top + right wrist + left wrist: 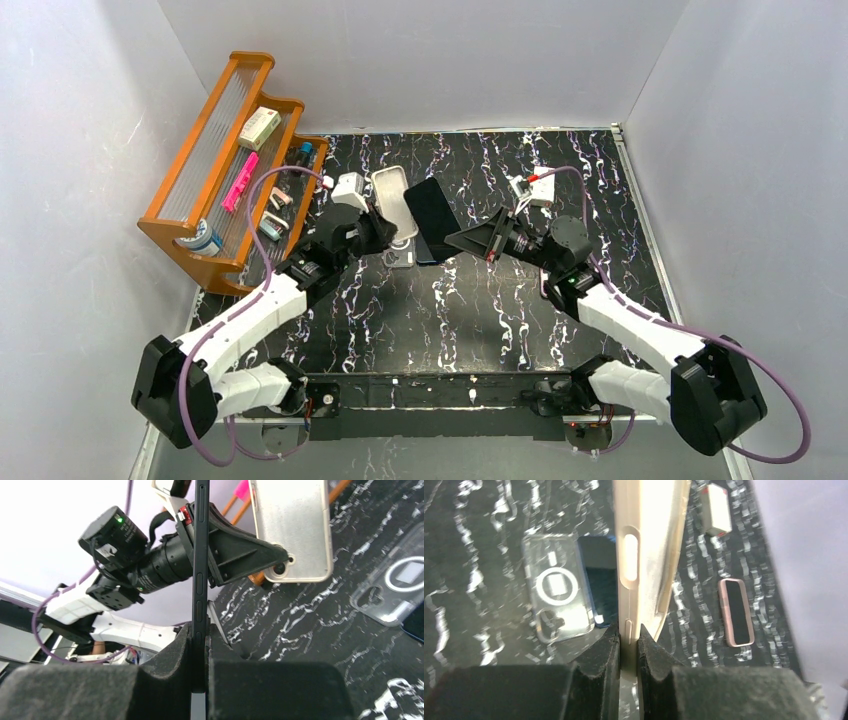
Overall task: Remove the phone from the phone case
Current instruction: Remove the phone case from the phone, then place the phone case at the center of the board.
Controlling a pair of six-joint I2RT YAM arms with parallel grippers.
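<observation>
White walls closed in a black marbled table (520, 290), with a wooden rack (163, 226) at ten o'clock. Over the middle of the table, a little toward twelve o'clock, the two pincers met nose to nose.

The left pincer (629, 637) was clamped on the lower edge of the case (631, 555), which stood on edge and clear of the table. The right pincer (200, 635) was squeezed on the bottom edge of the phone (201, 545), also held upright off the surface. From above, the dark phone (432, 212) sat at three o'clock of the pale case (390, 198), just beside it and no longer inside it. Holding each part in its own grip looked like the way to pull them apart, and by these views the separation seemed done or very nearly so. Gripping by the thin edges kept the broad faces free, so neither finger blocked the phone's way out.

A clear case (556, 587) and a second phone (599, 577) lay flat on the table below, probably spare items.

The left arm (250, 315) rose from seven o'clock, elbow low, forearm aimed at one o'clock. The right arm (640, 325) came from five o'clock, its forearm angled toward eleven o'clock and its wrist turned so the fingers faced nine o'clock.
</observation>
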